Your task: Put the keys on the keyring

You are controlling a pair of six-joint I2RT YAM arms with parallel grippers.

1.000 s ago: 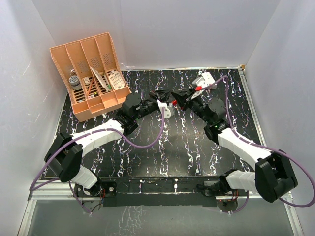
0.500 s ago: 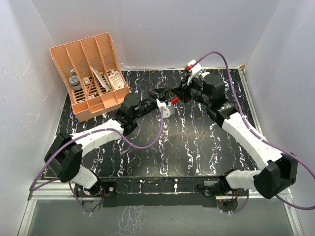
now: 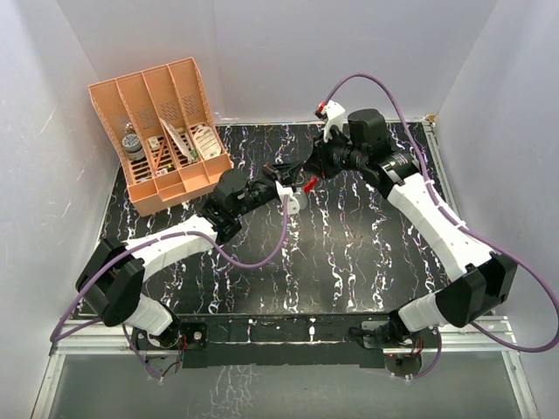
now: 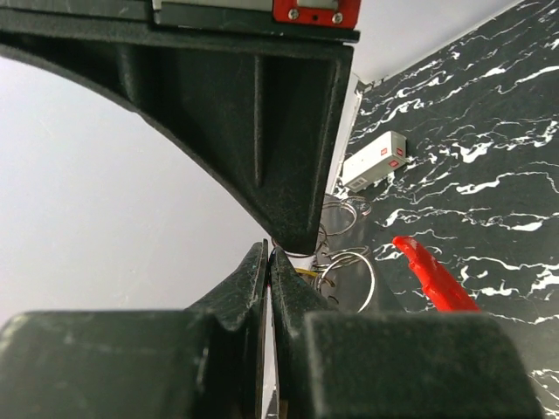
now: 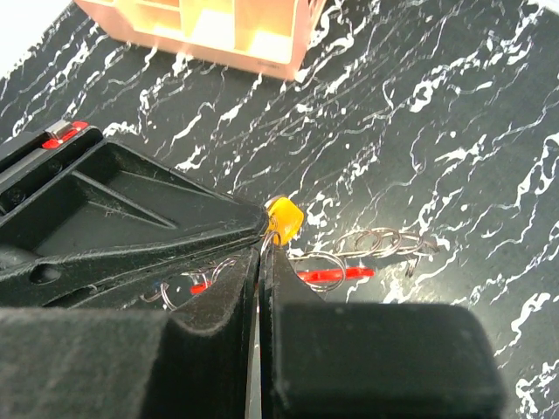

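**Q.** Why do both arms meet at the far middle of the table?

**A.** Threading appears to need two holds: one to steady the ring, one to feed the key. The left gripper reaches in from the left and the right gripper from the right, their tips nearly touching.

**Q.** State of the jaws?

**A.** Both pairs are pressed fully together. The yellow key head sits right at the right gripper's tips, and a thin metal edge runs into the seam between them. Whether it is actually pinned there cannot be told. Nothing can be made out inside the left pair.

**Q.** Where is the keyring?

**A.** The red keyring lies just right of the closed left tips and just beyond the right gripper's. It sits among the silver wire rings. Whether the bunch hangs or rests on the table is unclear.

**Q.** Counts?

**A.**
- Two grippers.
- One red keyring.
- One yellow key head.
- At least three wire rings.
- Key blades: too hidden to count.
- One white box, beyond the bunch.
- One orange organiser at far left, with four slots.
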